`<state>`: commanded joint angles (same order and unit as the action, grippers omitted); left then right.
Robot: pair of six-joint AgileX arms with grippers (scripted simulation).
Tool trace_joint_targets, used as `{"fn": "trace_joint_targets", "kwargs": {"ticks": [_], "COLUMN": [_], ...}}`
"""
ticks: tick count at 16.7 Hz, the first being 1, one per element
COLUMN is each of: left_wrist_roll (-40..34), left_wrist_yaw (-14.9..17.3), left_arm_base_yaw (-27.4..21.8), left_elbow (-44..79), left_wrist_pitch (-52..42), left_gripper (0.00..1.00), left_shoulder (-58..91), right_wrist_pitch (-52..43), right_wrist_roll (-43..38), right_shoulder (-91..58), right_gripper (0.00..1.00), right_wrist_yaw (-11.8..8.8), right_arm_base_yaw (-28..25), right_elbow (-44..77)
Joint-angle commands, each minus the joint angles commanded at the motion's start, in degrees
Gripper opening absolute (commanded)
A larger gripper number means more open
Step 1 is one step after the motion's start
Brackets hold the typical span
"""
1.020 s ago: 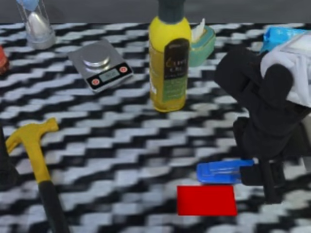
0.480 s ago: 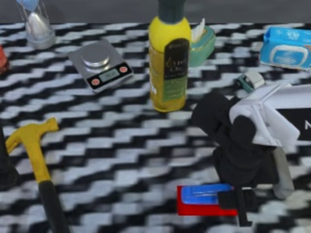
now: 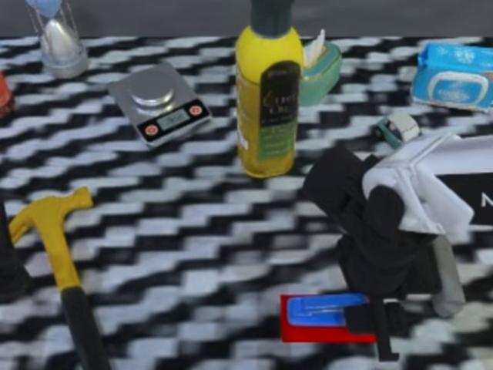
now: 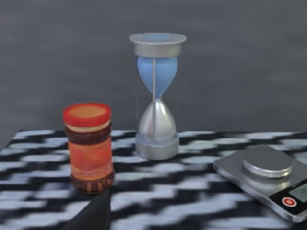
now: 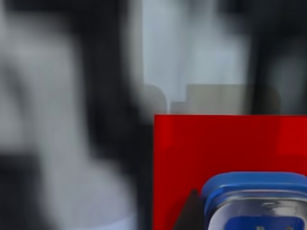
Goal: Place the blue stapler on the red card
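Left arm parked at bench's (image 3: 192,254) far left edge, fingers partly in sight. Small bright-blue stapler w/ silvery strip (image 3: 320,310) lying flat on thin bright-red card (image 3: 296,330), right of tall yellow oil bottle (image 3: 268,100) & nearer front. Right gripper (image 3: 373,317) at stapler's right end, fingers closed on it.

The blue stapler (image 3: 325,310) is lying flat on the red card (image 3: 308,333), its long side running along the card's length, near the table's front edge right of centre. The card's red border is showing along the stapler's left and near sides.
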<state>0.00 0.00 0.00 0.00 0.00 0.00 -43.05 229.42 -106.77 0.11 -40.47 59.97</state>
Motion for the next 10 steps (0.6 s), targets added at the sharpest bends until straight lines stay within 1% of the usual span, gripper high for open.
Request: {"fn": "trace_joint_targets", "kwargs": {"ticks": [9,10], "left_wrist_roll": [0.0,0.0], "left_wrist_yaw": [0.0,0.0], "left_arm_base_yaw": [0.0,0.0], "left_elbow": [0.0,0.0], "left_wrist_pitch": [0.0,0.0], "left_gripper": [1.00,1.00], "left_shoulder": [0.0,0.0], "right_wrist_pitch": [0.0,0.0], "right_wrist_roll": [0.0,0.0], "right_shoulder": [0.0,0.0], "right_gripper": [0.98,1.00], "right_wrist_yaw": [0.0,0.0], "right_arm_base_yaw": [0.0,0.0], "right_elbow": [0.0,0.0]}}
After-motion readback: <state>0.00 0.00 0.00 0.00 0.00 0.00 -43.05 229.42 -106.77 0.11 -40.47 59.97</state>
